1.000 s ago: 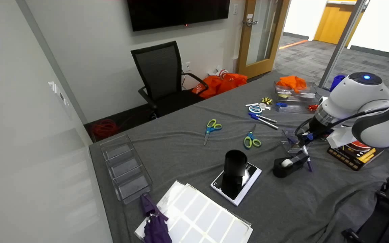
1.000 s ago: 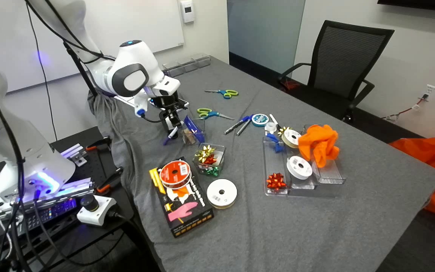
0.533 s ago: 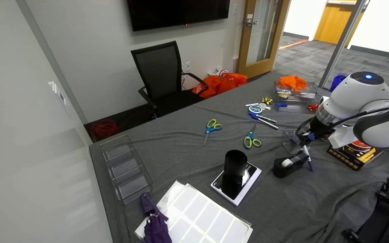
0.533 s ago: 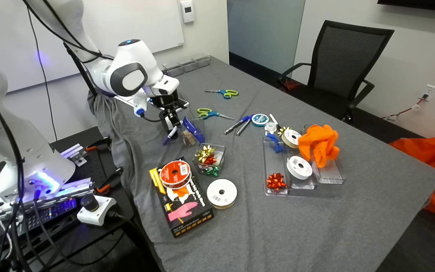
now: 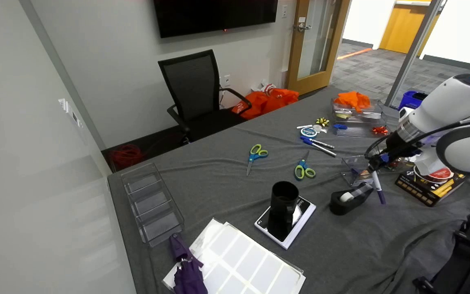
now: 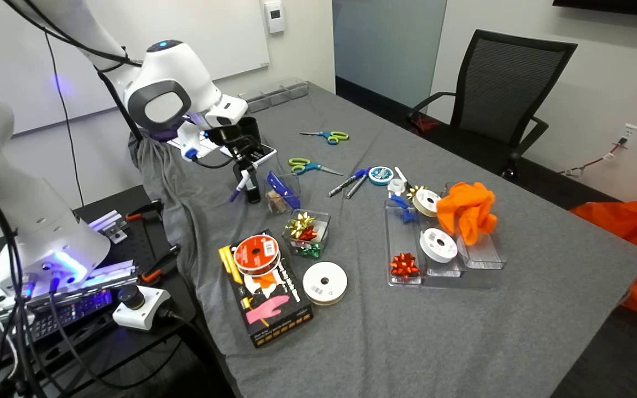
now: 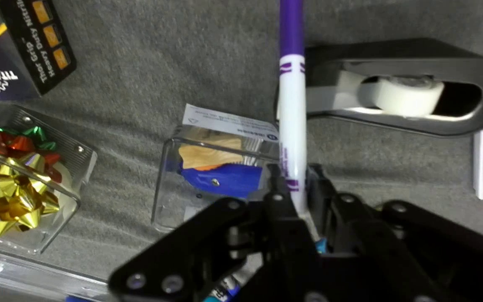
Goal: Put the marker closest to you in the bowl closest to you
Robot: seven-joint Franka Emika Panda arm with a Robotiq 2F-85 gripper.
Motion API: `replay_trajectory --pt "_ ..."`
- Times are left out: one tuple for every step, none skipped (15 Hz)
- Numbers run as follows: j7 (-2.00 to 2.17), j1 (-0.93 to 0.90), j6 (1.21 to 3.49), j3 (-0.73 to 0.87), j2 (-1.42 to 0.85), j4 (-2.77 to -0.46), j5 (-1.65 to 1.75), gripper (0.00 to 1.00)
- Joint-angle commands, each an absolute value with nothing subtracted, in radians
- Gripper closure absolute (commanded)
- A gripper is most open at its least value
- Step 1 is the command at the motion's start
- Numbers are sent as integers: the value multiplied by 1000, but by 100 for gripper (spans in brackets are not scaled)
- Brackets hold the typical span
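We're clamping a tilted marker (image 7: 293, 109) between gripper fingers (image 7: 320, 195); it's showing white barrel, purple print, purple lower end

tape dispenser (image 7: 405, 65) near the tool (image 7: 296, 174); cloth (image 7: 162, 63) between it and glove box (image 6: 274, 298) is free.

Bin (image 7: 168, 197) beside dispenser (image 7: 388, 66); spool (image 6: 249, 252) on box (image 6: 274, 315)

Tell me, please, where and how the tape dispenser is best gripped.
Once the gripper frees the marker, I'd come from above and pinch the dispenser across its width, level with the roll: the body is long and narrow, and a strip of tape stretches from there toward its other end.
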State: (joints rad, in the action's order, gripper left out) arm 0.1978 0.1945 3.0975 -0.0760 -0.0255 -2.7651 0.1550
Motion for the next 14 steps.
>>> replay_trajectory --pt "56 162 3038 -136 101 -2756 -116 96" --pt "28 138 3010 -121 134 -2738 -168 96" --pt "25 134 2996 -106 167 -2721 -175 96" --pt "29 144 2995 -100 189 -2708 -162 96" --pt "60 136 3018 -56 201 -2698 -82 96" --pt "59 151 3038 -51 209 -2687 -54 96" --pt "48 158 3072 -35 207 -2679 -29 96" --pt "36 191 3094 -50 208 -2674 -23 96" --pt "32 201 3142 -36 189 -2671 -1 96" --pt "32 223 3183 -35 172 -2670 22 96" --pt "33 249 3242 -37 148 -2673 47 96" --pt "35 273 3289 -39 126 -2672 64 96" --pt "33 297 3338 -43 95 -2667 77 96" --pt "30 321 3390 -50 67 -2665 80 96"
